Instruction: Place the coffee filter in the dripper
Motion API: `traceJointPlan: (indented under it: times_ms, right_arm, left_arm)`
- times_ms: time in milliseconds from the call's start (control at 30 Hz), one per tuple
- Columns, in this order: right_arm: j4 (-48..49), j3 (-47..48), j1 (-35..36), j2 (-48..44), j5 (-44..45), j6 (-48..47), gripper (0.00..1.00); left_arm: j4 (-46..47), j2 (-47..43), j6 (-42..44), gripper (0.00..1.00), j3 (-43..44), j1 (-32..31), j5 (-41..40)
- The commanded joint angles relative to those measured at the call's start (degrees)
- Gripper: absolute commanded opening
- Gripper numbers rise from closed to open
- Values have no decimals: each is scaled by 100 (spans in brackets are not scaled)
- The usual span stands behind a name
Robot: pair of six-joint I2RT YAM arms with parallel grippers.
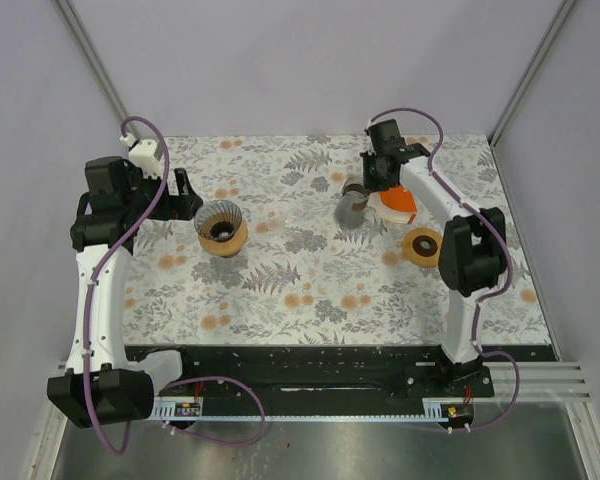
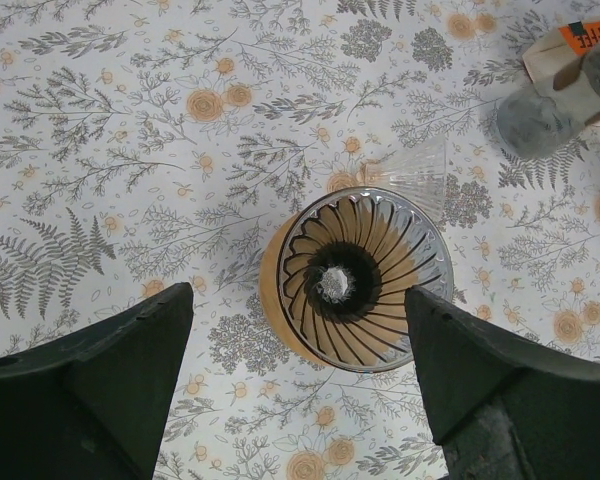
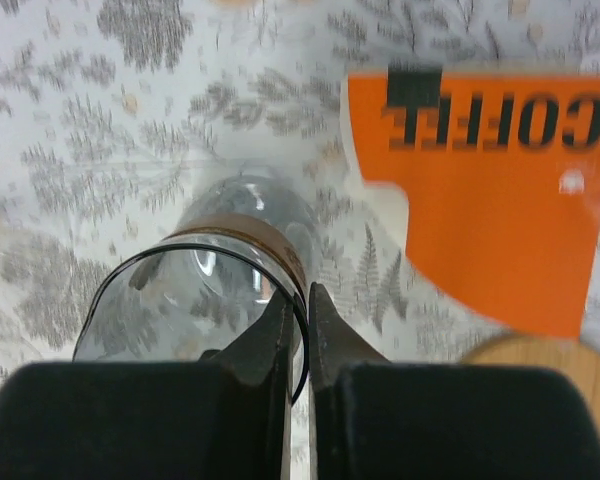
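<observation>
**Flat orange fan-shaped packet printed "COFFEE" (image 3: 490,190) lies well to the right of the clear ribbed glass dripper with a wooden collar (image 1: 221,228)**

The dripper stands upright on the floral-patterned worktop (image 1: 310,290), mouth facing up, directly under your left end effector (image 2: 298,300), whose fingers are spread wide and hold nothing. The coffee filter appears to be inside the packet, and no loose filter shows anywhere near the dripper. Your right end effector (image 3: 298,305) is far nearer the packet, just beside it on the dripper's side, but it is pinched closed on the rim of a clear glass cylinder with a brown band (image 3: 180,290). You would probably have to let go of that glass before the right arm can reach for the packet
</observation>
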Motion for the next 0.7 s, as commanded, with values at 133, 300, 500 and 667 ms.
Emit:
traceJointPlan:
  times_ms: [133,300,500,667]
  right_arm:
    - [394,-2204,854,-2088,569,166,0]
    - [341,-3040,1337,-2774,718,474,0]
    - [262,-3419,1803,-3012,1095,939,0]
    - [226,-3472,1962,-2881,1307,1186,0]
  left_arm:
    - [304,15,-6,91,4,34,203]
    - [304,24,-15,91,22,34,247]
    - [304,15,-33,91,22,34,247]
    - [296,-20,-50,91,22,34,256]
